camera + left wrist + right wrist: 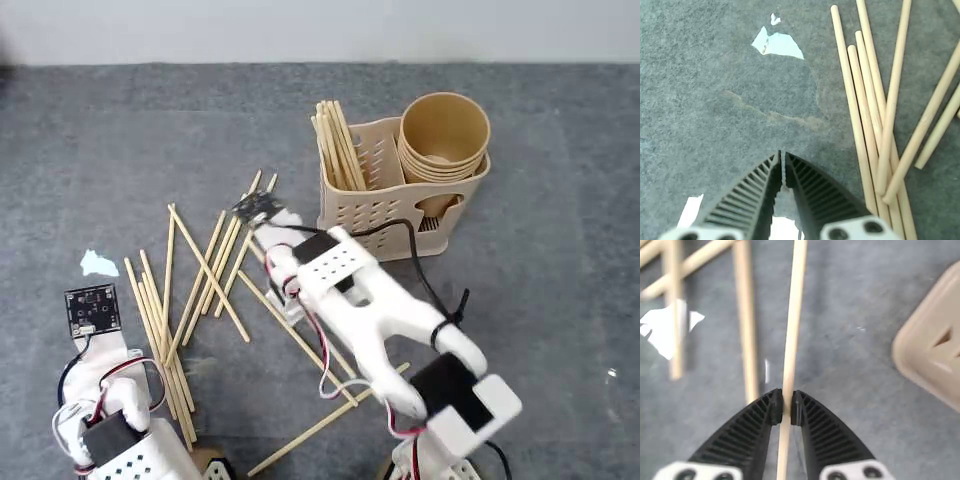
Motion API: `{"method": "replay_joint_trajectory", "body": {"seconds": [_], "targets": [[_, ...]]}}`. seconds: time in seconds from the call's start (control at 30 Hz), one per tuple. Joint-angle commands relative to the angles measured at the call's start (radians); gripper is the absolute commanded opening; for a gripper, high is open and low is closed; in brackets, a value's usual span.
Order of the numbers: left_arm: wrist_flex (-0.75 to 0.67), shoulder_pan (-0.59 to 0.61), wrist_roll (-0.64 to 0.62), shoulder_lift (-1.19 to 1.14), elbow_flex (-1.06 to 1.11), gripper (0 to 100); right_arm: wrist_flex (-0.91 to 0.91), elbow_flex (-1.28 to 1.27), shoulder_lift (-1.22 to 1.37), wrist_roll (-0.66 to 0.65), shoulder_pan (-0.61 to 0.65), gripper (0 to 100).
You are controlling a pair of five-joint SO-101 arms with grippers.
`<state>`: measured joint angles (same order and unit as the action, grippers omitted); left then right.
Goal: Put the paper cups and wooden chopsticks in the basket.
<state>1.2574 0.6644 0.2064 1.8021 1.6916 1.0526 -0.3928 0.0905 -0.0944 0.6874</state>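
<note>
The right gripper (786, 401) has its black ribbed jaws closed almost fully on a thin round wooden chopstick (793, 330), which passes straight between the tips. I cannot tell if the stick is lifted from the grey felt cloth (850, 315) or rests on it. A second loose stick (746, 330) lies just beside it, apart from the jaws. On the other side the rounded corner of the beige slotted plastic basket (932, 352) is near, with a strip of cloth between it and the held chopstick.

In the high view this gripper is near one end wall of the basket, at the edge of the scattered pale wooden chopsticks (190, 285). The basket stands upright. One compartment holds a bundle of upright chopsticks (338, 145), the other a stack of brown paper cups (445, 135).

The left gripper (782, 159) has its jaws pressed together and grips nothing. It is above the cloth, with some scattered chopsticks beside it and a white torn scrap (779, 44) ahead of the tips.
</note>
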Motion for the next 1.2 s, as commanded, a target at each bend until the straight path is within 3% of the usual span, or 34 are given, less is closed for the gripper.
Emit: {"method": "replay_joint_trajectory", "body": {"seconds": [0.0,0.17,0.37,0.67,1.17], "targets": [[0.008,0.008,0.006,0.018,-0.008,1,0.064,0.021,-0.09,0.009,0.059,0.9],[0.008,0.008,0.006,0.018,-0.008,1,0.061,0.025,-0.061,0.009,0.091,1.7],[0.008,0.008,0.006,0.018,-0.008,1,0.044,0.026,0.019,0.009,0.09,11.3],[0.008,0.008,0.006,0.018,-0.008,1,-0.027,0.026,0.093,0.009,0.093,9.0],[0.008,0.008,0.006,0.018,-0.008,1,0.09,0.166,0.104,0.005,0.087,9.7]]}}
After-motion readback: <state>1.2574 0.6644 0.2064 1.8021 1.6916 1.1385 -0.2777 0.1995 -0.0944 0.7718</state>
